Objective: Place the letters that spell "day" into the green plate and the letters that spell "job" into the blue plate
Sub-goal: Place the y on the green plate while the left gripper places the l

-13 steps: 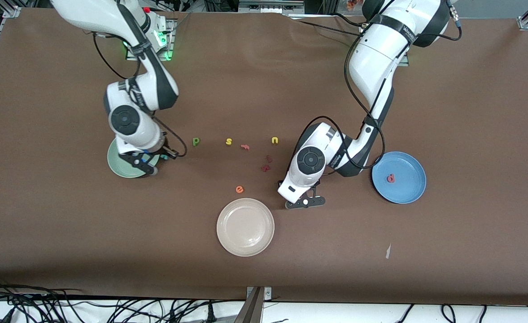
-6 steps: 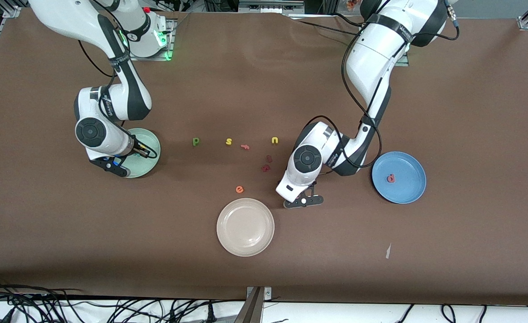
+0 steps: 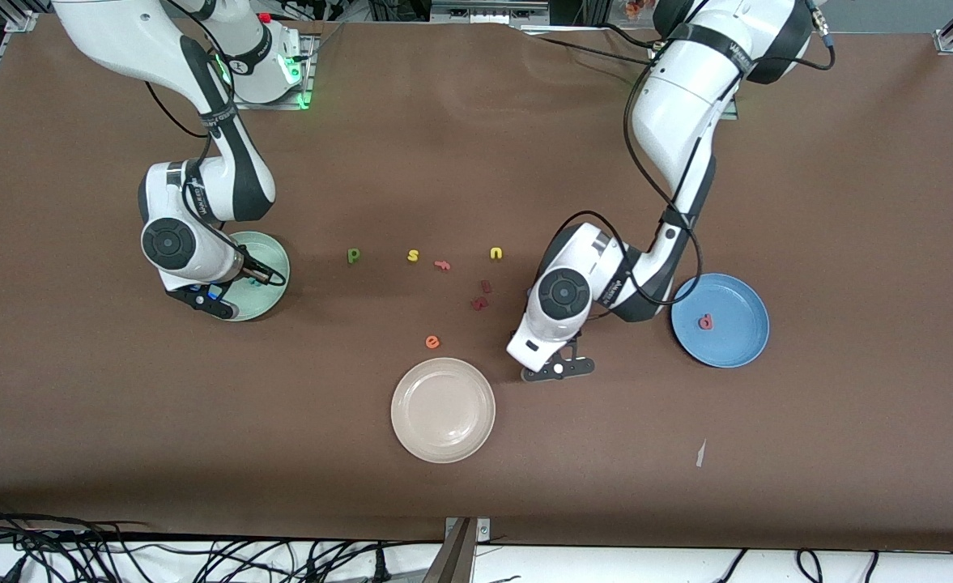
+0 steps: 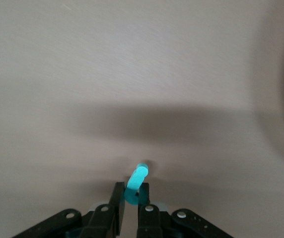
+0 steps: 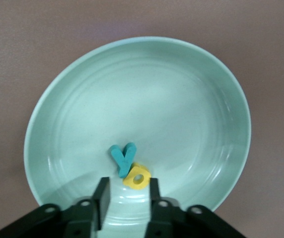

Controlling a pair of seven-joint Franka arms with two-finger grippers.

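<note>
Your left tool [image 4: 130, 198] is pinched on the teal j [image 4: 134, 184], low over bare table just beside the cream plate [image 3: 411, 437], toward the blue plate [image 3: 735, 344], where the pink b [image 3: 705, 321] already lies. The grip catches only the hook's end, so a quick swing could flick it loose. Your right tool [image 5: 128, 192] stands narrowly apart over the green plate [image 5: 82, 99], empty, with the teal y [image 5: 122, 157] and yellow a [image 5: 136, 177] touching below it. Lifting carelessly could drag them. The green d [image 3: 353, 256] waits near the green plate.
</note>
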